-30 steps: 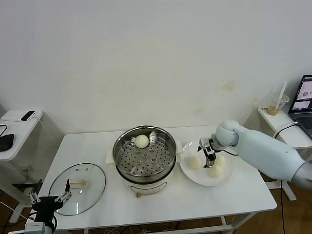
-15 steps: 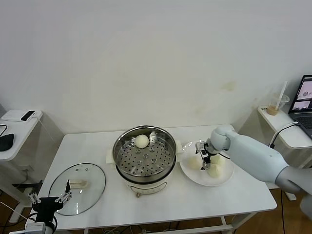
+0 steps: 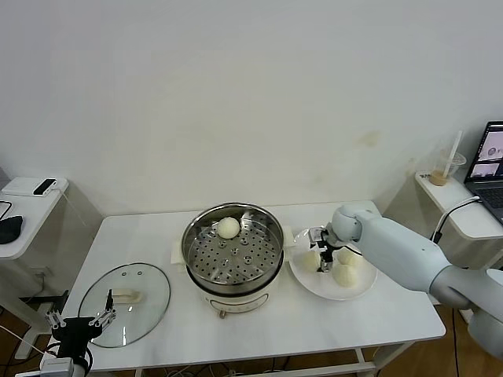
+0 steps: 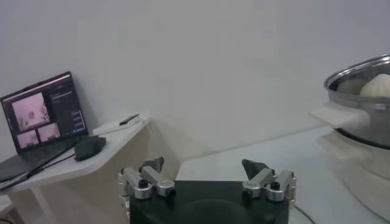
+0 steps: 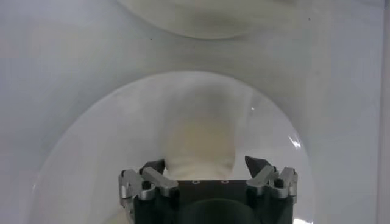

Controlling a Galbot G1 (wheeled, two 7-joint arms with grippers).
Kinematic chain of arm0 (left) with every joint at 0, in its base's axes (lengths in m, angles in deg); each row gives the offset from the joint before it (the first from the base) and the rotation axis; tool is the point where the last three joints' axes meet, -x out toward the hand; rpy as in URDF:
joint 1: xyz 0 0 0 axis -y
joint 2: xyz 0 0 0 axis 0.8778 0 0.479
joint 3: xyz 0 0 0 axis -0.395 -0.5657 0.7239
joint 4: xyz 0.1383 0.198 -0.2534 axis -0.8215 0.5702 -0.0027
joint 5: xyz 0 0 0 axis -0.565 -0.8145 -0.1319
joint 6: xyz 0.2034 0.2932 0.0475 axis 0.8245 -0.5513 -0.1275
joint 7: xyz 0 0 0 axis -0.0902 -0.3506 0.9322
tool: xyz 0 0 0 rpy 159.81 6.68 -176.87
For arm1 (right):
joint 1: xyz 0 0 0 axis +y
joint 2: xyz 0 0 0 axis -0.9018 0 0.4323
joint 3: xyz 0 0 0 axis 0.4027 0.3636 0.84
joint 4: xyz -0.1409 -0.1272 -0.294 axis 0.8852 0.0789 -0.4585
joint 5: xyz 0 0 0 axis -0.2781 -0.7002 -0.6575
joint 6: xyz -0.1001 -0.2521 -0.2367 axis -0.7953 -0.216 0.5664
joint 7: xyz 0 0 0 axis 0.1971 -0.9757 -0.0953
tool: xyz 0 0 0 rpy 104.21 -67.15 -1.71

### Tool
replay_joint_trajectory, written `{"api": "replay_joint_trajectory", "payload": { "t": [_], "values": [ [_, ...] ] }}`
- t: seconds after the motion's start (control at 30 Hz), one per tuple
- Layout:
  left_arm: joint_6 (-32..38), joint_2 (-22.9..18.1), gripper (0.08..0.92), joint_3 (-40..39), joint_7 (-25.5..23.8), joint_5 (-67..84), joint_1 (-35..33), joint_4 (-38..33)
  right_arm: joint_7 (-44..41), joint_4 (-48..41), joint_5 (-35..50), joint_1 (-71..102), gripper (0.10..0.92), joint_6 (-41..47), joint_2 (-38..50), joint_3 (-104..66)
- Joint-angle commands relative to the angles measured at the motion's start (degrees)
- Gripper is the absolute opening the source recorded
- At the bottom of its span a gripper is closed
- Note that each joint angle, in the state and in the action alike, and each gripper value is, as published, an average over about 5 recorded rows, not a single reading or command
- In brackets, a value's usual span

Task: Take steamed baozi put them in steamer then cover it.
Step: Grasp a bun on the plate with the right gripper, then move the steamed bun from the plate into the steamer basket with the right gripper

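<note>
The steel steamer (image 3: 233, 255) stands mid-table with one steamed baozi (image 3: 228, 228) on its perforated tray. To its right, a white plate (image 3: 361, 289) bears three more baozi. My right gripper (image 3: 324, 255) is down at the plate, open, straddling the bun nearest the steamer (image 3: 311, 260). In the right wrist view this bun (image 5: 200, 143) lies between the fingers of the gripper (image 5: 206, 164), with one finger against it and the other a little apart. The glass cover (image 3: 126, 302) lies flat on the table at the left. My left gripper (image 3: 78, 322) waits open by the cover's near edge, holding nothing (image 4: 203, 165).
A side table at the right carries a laptop (image 3: 491, 161) and a drink cup (image 3: 444, 169). Another side table at the left holds a white box (image 3: 31, 186) and a mouse (image 3: 9, 228). A white wall stands behind.
My right gripper has moved across the plate toward the steamer and come down around the nearest baozi. The left arm, cover and steamer have not moved.
</note>
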Motion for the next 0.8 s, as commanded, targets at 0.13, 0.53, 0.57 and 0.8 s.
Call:
{"api": "replay_joint_trajectory", "payload": {
  "t": [0.13, 0.53, 0.57, 0.8],
  "values": [
    [0.0, -0.1, 0.823, 0.0, 0.0, 0.0, -0.1, -0.2, -1.5, -0.7, 0.5, -0.1, 0.678, 0.4, -0.8, 0.0],
    [-0.1, -0.1, 0.823, -0.2, 0.0, 0.0, -0.2, -0.8, -4.8, 1.9, 1.1, -3.3, 0.636, 0.7, 1.6, 0.5],
    [-0.1, -0.1, 0.823, -0.2, 0.0, 0.0, -0.2, -0.8, -4.9, 2.7, 1.4, -4.0, 0.636, 0.8, 2.1, 0.6],
    [-0.2, 0.1, 0.823, -0.3, 0.0, 0.1, -0.1, -1.3, -5.8, 10.7, 7.9, -12.9, 0.636, 2.5, 7.1, 3.9]
  ]
}}
